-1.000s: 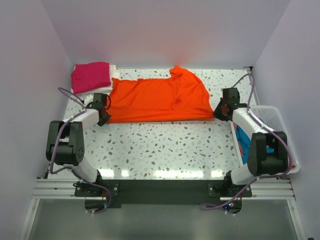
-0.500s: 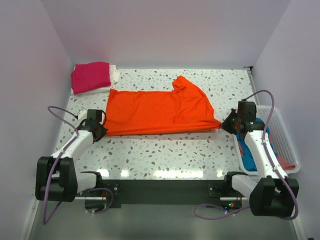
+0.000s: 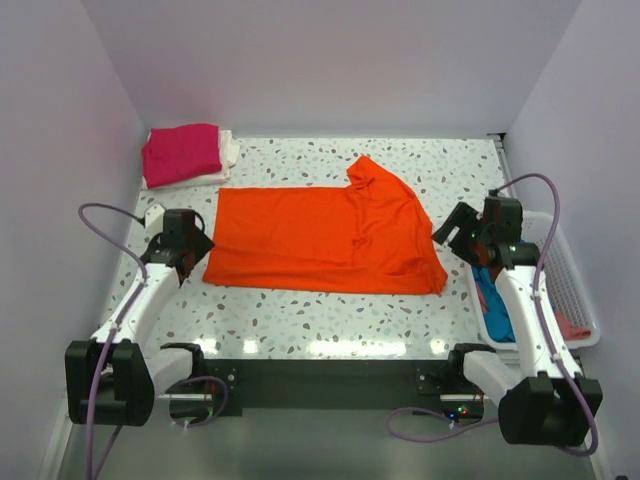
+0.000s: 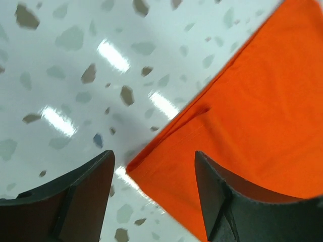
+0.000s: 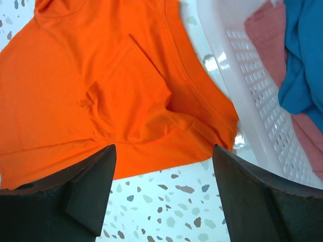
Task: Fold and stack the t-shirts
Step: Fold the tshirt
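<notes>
A bright orange t-shirt (image 3: 320, 240) lies spread flat across the middle of the speckled table, folded lengthwise, with a bunched sleeve at its far right. My left gripper (image 3: 192, 252) hovers open over its near left corner (image 4: 151, 171); nothing sits between the fingers but that loose corner. At the shirt's right end my right gripper (image 3: 452, 235) stands open above the near right corner (image 5: 222, 121), apart from the cloth. A folded magenta-pink t-shirt (image 3: 181, 152) rests on a white one (image 3: 229, 150) at the back left. Teal-blue (image 5: 303, 55) and salmon-pink (image 5: 267, 30) t-shirts lie in the basket.
A white slatted plastic basket (image 3: 565, 280) stands at the table's right edge, close beside my right arm; its rim (image 5: 222, 55) nearly touches the orange shirt's corner. Walls close in the left, back and right sides.
Both grippers, shut on the orange shirt's ends earlier, have opened and let go. The shirt was drawn toward the near edge and now lies flat on the table.
</notes>
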